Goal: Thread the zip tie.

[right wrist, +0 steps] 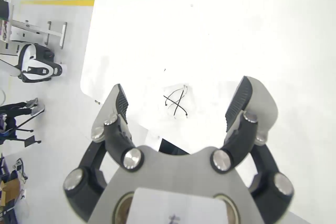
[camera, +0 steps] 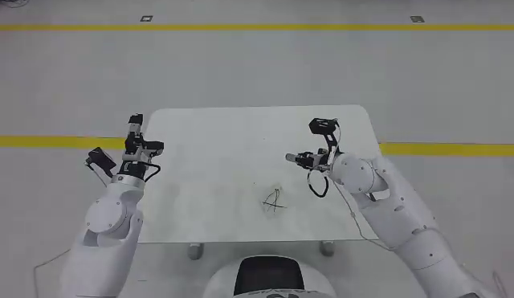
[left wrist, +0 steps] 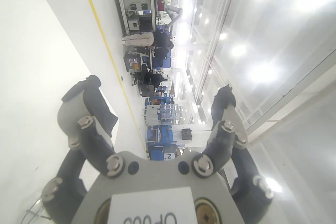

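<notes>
Top view puts the zip tie [camera: 274,200] flat on the white table [camera: 241,137], near the edge closest to the robot and about midway along it; from where I stand it reads as a small crossing of thin black strands and not one clean strip, and I can't tell how many pieces are in it. In the right wrist view the same little cross [right wrist: 176,103] lies on the bare table [right wrist: 210,12] beyond the right gripper [right wrist: 182,84], whose jaws stand wide apart with nothing between them; from above, that right gripper [camera: 292,158] hangs over the right part of the table, near the tie but not touching it. The left gripper [camera: 135,123] sits out at the table's left edge, well apart from the tie; its own view shows the left gripper [left wrist: 157,87] spread open and empty too, looking out across the room. I'd judge the tie almost weightless, springy and slick, lying so low on a smooth top that a pinch could skate it away; one strand would likely drag the other where they cross. The best holds seem to be near the ends, clear of the crossing: one gripper just behind the head, the other close to the tail tip, so the tip stays stiff enough to aim at the slot.
</notes>
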Controlling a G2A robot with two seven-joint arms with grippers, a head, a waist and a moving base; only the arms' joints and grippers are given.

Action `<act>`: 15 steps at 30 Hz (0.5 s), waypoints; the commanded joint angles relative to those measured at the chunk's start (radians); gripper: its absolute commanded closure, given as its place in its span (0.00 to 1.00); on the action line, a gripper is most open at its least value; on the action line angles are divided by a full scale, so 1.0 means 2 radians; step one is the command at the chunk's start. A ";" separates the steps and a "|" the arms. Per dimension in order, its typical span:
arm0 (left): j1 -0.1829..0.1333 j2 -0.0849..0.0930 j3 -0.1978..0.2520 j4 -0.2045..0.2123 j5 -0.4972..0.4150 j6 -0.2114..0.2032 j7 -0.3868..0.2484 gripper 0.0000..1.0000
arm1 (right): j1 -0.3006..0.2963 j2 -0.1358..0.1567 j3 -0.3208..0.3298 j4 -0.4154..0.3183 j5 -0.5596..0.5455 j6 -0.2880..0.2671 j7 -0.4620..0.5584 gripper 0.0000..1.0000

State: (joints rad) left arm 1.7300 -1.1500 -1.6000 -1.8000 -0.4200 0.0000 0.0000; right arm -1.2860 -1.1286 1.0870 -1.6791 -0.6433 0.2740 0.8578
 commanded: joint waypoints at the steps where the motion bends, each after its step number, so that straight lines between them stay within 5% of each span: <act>1: 0.000 0.000 0.000 0.000 0.000 0.000 0.000 0.00 | -0.001 0.000 0.001 -0.001 0.000 0.000 -0.001 0.00; 8: 0.000 0.000 0.000 0.000 0.000 0.000 0.000 0.00 | 0.000 0.001 -0.006 0.001 -0.015 -0.011 0.010 0.00; 15: 0.000 0.000 0.000 0.000 0.000 0.000 0.000 0.00 | 0.061 -0.005 -0.072 0.006 -0.113 -0.035 0.108 0.00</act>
State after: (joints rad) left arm 1.7300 -1.1500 -1.6000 -1.8000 -0.4200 0.0000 0.0000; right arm -1.1901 -1.1331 0.9670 -1.6798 -0.8573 0.2085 1.0427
